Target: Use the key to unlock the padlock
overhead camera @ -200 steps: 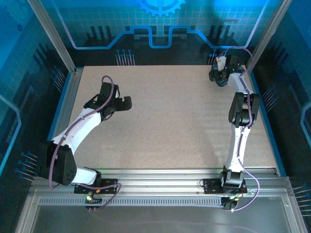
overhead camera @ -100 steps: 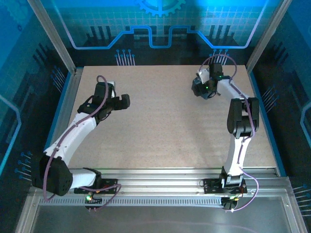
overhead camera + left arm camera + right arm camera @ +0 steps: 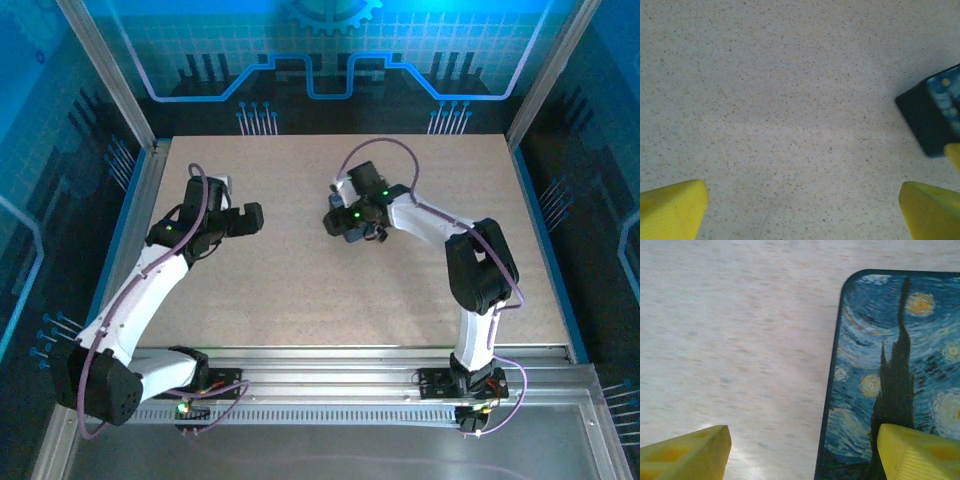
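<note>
Left claw gapes empty over table (image 3: 790,75), right claw (image 3: 800,450) holds blue box (image 3: 890,365).

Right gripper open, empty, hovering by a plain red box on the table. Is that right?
No. The right wrist view shows the box dark blue with painted swirls, not plain red. The right gripper is part shut and holds it.

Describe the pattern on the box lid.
The box has dark blue swirls with yellow orbs; right wrist view.
</note>
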